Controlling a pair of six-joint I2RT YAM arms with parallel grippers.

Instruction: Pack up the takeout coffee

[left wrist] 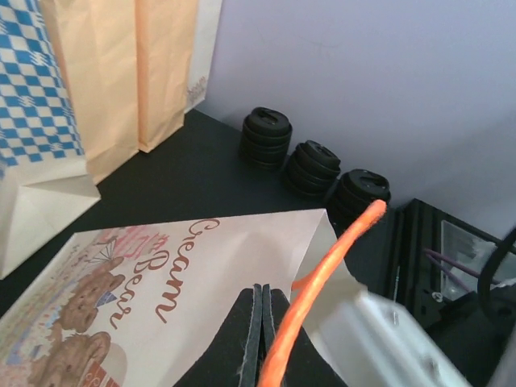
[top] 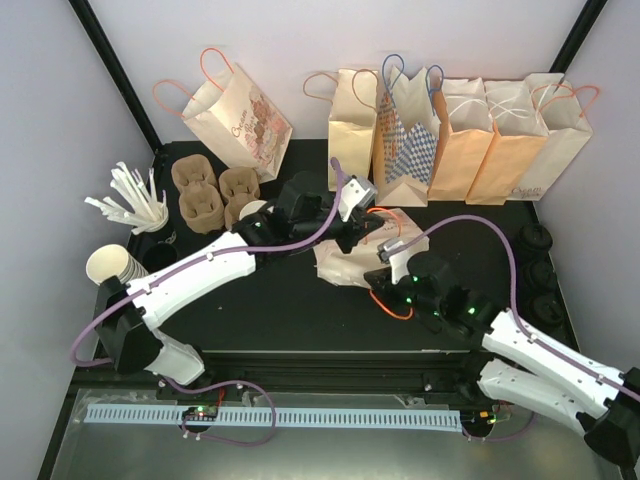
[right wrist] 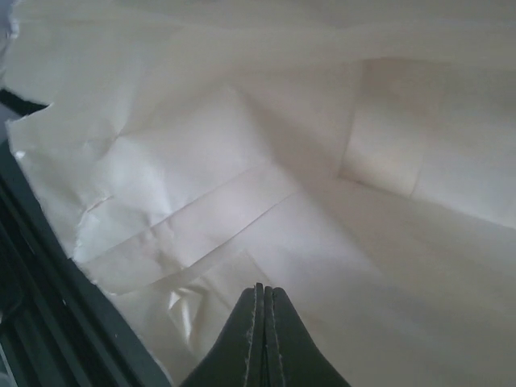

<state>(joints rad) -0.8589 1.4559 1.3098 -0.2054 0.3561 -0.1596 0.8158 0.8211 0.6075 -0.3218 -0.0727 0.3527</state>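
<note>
Containers first. A Cream Bear paper bag (top: 338,266) lies on its side on the black table (top: 260,310), mouth toward the right arm. The right wrist view shows only its creased cream walls and a folded bottom panel.

Right gripper (right wrist: 260,294): tips pushed into the bag's mouth, fingers pressed flat together. I cannot tell whether paper is pinched.

Left gripper (left wrist: 260,294): also fully closed, over the printed side near the mouth, with the orange handle (left wrist: 322,266) running just beside it. No clear hold on anything.

Takeout coffee (top: 160,258): what looks like a black-lidded cup, small and hard to make out. It sits well apart, far to the left gripper's left, beside the stacked lidless cups (top: 108,265). The left arm's own length lies between.

Around:
- Pulp cup carriers (top: 215,190), left of the left gripper.
- A row of standing bags (top: 460,130) beyond both grippers.
- Black lid stacks (left wrist: 314,169), off to the right.
</note>
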